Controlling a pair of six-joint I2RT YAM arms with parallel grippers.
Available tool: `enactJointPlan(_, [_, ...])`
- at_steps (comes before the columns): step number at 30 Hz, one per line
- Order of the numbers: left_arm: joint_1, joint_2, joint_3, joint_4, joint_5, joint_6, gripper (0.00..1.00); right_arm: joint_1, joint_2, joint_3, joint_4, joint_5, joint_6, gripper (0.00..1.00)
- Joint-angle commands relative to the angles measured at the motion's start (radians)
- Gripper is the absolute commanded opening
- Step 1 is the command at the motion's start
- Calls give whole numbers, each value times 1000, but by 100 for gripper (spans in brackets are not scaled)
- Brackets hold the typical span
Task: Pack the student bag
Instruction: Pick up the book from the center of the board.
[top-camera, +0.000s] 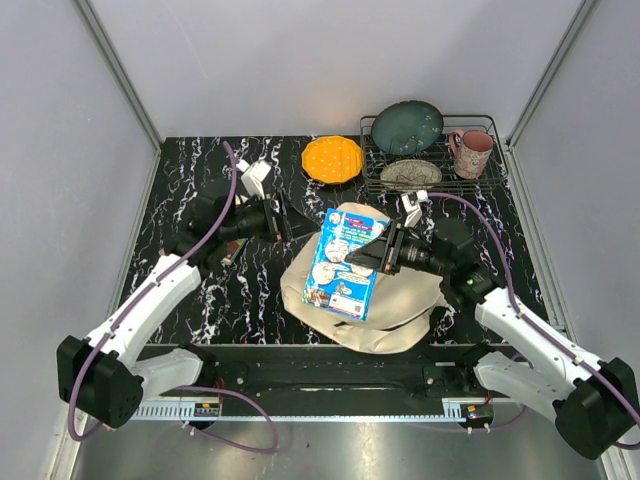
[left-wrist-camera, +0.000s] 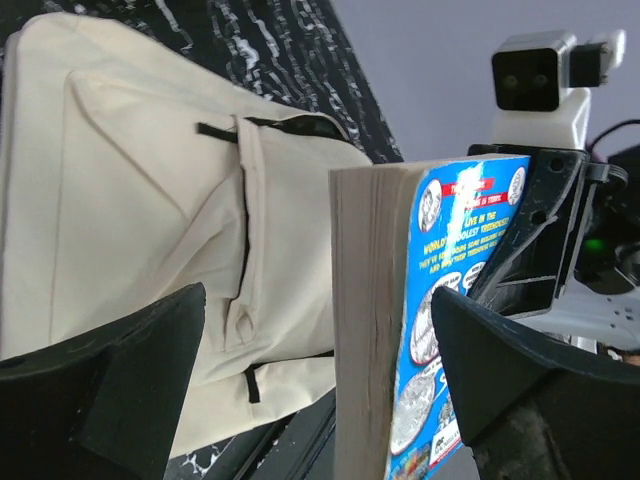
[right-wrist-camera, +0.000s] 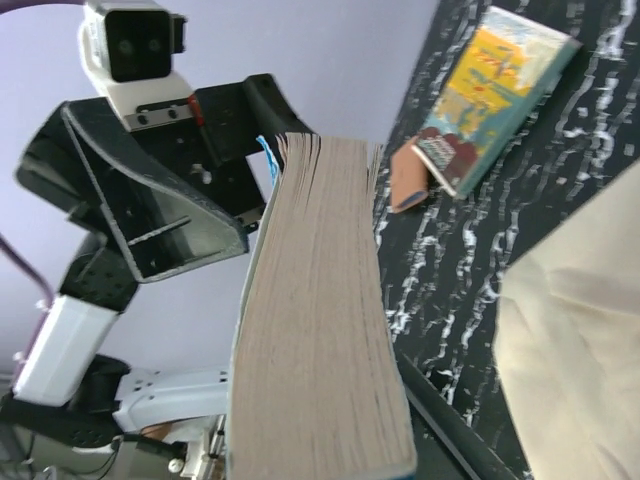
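Note:
The student bag (top-camera: 395, 300), cream-beige, lies flat on the black marbled table at centre front; its front pocket and black zipper pulls show in the left wrist view (left-wrist-camera: 150, 200). A thick blue-covered book (top-camera: 341, 262) hangs above the bag, and my right gripper (top-camera: 368, 250) is shut on its right edge. The book's page edge (right-wrist-camera: 320, 330) fills the right wrist view and hides that gripper's fingers. My left gripper (top-camera: 283, 222) stands open at the book's left side. In its own view the book (left-wrist-camera: 372, 330) stands between wide-apart fingers (left-wrist-camera: 110, 390), with a gap only on the left side.
A yellow-covered book (right-wrist-camera: 490, 90) lies on the table to the left, under the left arm. At the back are an orange plate (top-camera: 332, 158) and a wire rack (top-camera: 487, 182) holding a teal plate (top-camera: 407, 127), a patterned dish (top-camera: 410, 175) and a pink mug (top-camera: 472, 152).

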Motion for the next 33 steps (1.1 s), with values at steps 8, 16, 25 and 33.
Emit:
enactJointPlan(8, [-27,-144,-87,355,167,-109,99,1,-93,8,293,-201,124,0])
enactJointPlan(16, [-101,-106,-119,521,201,-211,99,4,-77,4,397,-279,164,0])
enactJointPlan(25, [-135,-57,-59,579,221,-235,66,10,-22,60,221,-353,48,0])
enactJointPlan(33, [-158,-44,-67,550,259,-215,37,10,36,131,165,-407,-29,0])
